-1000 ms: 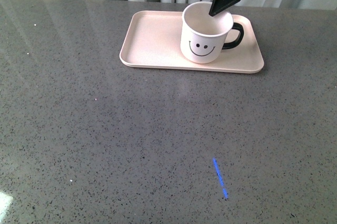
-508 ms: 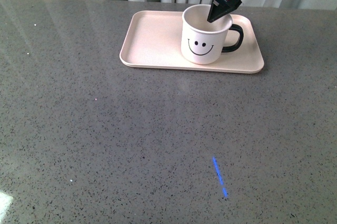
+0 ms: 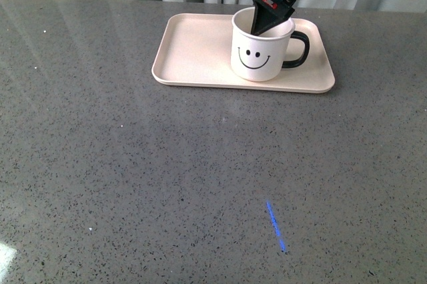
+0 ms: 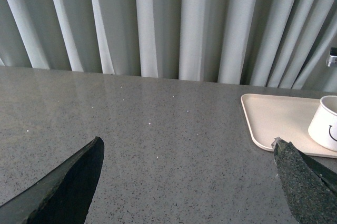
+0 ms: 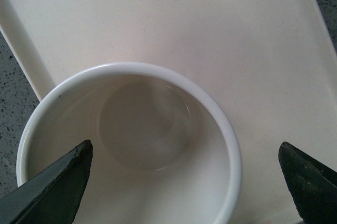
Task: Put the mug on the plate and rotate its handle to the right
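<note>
The white mug with a black smiley face stands upright on the right half of the pale pink plate. Its black handle points right. My right gripper hangs open just above the mug's mouth, with one dark finger dipping inside the rim. In the right wrist view the cream interior of the mug fills the space between the spread fingers of the right gripper, which straddle one side of the rim over the plate. My left gripper is open over bare table, well away from the mug.
The grey speckled table stretches around the plate. A short blue mark lies near the front. Pale curtains hang behind the table's far edge, close behind the plate.
My right gripper has shifted left across the mug's mouth. The mug stays on the plate with its handle to the right, barely moved.
</note>
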Controlling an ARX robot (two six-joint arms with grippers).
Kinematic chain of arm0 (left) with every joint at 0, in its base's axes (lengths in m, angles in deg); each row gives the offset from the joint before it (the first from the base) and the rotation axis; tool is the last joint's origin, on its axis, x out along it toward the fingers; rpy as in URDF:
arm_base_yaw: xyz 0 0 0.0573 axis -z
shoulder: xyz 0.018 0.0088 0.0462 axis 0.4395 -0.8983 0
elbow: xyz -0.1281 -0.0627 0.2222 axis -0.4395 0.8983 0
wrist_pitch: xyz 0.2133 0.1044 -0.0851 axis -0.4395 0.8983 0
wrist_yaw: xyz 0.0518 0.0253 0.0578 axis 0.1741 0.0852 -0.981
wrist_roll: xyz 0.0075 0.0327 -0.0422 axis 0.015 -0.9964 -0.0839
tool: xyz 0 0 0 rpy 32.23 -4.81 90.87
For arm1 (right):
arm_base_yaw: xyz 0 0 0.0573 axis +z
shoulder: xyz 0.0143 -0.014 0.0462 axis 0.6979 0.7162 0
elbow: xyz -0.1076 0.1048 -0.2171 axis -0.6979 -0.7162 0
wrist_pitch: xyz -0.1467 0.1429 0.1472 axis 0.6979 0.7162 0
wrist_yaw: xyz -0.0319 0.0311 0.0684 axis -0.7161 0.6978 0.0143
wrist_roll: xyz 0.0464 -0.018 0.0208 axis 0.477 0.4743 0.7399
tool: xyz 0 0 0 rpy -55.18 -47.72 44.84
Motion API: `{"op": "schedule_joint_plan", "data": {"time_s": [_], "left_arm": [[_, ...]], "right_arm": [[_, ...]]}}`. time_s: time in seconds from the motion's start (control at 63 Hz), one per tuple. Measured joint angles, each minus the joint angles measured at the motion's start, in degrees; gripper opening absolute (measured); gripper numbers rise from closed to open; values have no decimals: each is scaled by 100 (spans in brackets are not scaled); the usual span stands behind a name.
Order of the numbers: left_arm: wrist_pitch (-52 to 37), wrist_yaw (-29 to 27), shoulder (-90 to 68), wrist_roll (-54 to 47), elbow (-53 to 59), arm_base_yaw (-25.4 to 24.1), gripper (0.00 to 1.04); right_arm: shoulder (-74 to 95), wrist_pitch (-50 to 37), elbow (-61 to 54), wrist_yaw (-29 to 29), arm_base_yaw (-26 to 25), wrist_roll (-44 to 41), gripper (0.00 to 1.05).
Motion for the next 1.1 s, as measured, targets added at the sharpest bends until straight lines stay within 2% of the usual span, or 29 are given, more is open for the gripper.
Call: {"op": "schedule_joint_plan", "data": {"time_s": [0.063, 0.095, 0.143, 0.222, 0.254, 0.317, 0.349, 0.413, 0.556, 0.603, 0.619, 0.651, 0.667, 0.698, 0.714, 0.746, 0.81, 0.905, 1.095], "left_arm": [[0, 0, 0, -2, 0, 0, 96], [0, 0, 0, -2, 0, 0, 96], [0, 0, 0, -2, 0, 0, 96], [0, 0, 0, 0, 0, 0, 96], [0, 0, 0, 0, 0, 0, 96], [0, 0, 0, -2, 0, 0, 96], [0, 0, 0, -2, 0, 0, 96], [0, 0, 0, 0, 0, 0, 96], [0, 0, 0, -2, 0, 0, 96], [0, 0, 0, 0, 0, 0, 96], [0, 0, 0, 0, 0, 0, 96], [0, -2, 0, -2, 0, 0, 96], [0, 4, 0, -2, 0, 0, 96], [0, 2, 0, -2, 0, 0, 96], [0, -2, 0, -2, 0, 0, 96], [0, -2, 0, -2, 0, 0, 96], [0, -7, 0, -2, 0, 0, 96], [0, 0, 0, -2, 0, 0, 96], [0, 0, 0, -2, 0, 0, 96]], "right_arm": [[-118, -13, 0, -63, -11, 0, 89], [-162, -22, 0, -66, -17, 0, 87], [-221, -35, 0, -57, -33, 2, 89], [-411, -44, 0, 44, -70, 24, 101], [-459, -55, 0, 87, -79, 28, 101], [-632, -42, 0, 256, -107, 68, 91], [-721, -48, -7, 339, -116, 92, 90], [-1104, -446, -466, 691, -127, 184, 97], [-2979, -2470, -3119, 1475, -131, 483, 96], [-3934, -3311, -4393, 1676, -122, 614, 96], [-4197, -3663, -4754, 1469, -85, 826, 94], [-4741, -4942, -5692, 514, -15, 1379, 87], [-5095, -5928, -6382, -238, 24, 1797, 82], [-5499, -7274, -7331, -946, 39, 2557, 75], [-5737, -8234, -8000, -1366, 35, 2940, 70], [-5934, -9047, -8636, -1633, 11, 3348, 65], [-6225, -10209, -9774, -1720, -72, 3880, 54], [-6579, -11175, -11099, -1709, -138, 4269, 39], [-7455, -11912, -12710, -1620, -260, 4509, 7]]}}
